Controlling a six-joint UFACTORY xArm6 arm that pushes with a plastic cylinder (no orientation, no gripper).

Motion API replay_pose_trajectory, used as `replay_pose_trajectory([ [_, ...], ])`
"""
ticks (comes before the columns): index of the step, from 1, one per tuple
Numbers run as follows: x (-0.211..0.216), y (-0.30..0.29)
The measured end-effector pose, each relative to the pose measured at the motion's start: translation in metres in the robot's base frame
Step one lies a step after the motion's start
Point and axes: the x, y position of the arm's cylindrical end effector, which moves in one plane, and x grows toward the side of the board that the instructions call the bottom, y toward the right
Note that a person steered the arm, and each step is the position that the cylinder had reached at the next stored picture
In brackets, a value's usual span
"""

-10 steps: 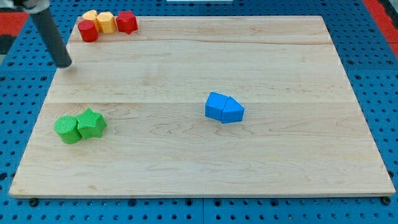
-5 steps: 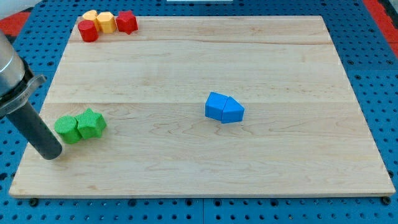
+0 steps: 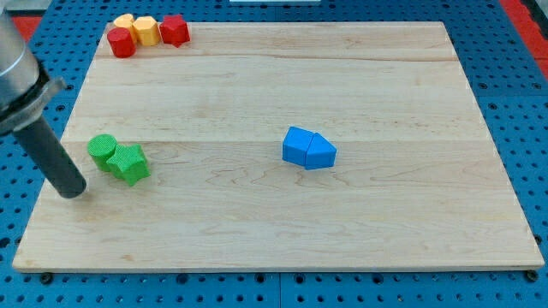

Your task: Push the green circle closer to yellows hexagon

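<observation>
The green circle [image 3: 103, 150] lies at the view's left on the wooden board, touching the green star [image 3: 130, 163] to its right and slightly below. The yellow hexagon [image 3: 145, 30] sits at the view's top left in a cluster, far above the green circle. My tip [image 3: 74, 191] rests on the board just below and left of the green circle, a short gap away from it.
A red cylinder [image 3: 121, 42] and a red star-shaped block [image 3: 175, 29] flank the yellow hexagon; another yellow block [image 3: 125, 21] sits behind. Two blue blocks [image 3: 308, 149] lie together near the middle. The board's left edge [image 3: 53, 167] is close to my tip.
The green circle has moved up and slightly right, and the green star has shifted and turned a little. My tip moved down the left side, then up slightly.
</observation>
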Motion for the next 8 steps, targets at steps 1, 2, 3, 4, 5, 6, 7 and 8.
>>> replay_pose_trajectory([
  [1, -0.008, 0.008],
  [2, -0.039, 0.005],
  [3, -0.076, 0.004],
  [4, -0.088, 0.005],
  [5, -0.072, 0.024],
  [6, -0.079, 0.041],
  [7, -0.115, 0.042],
  [8, -0.155, 0.04],
])
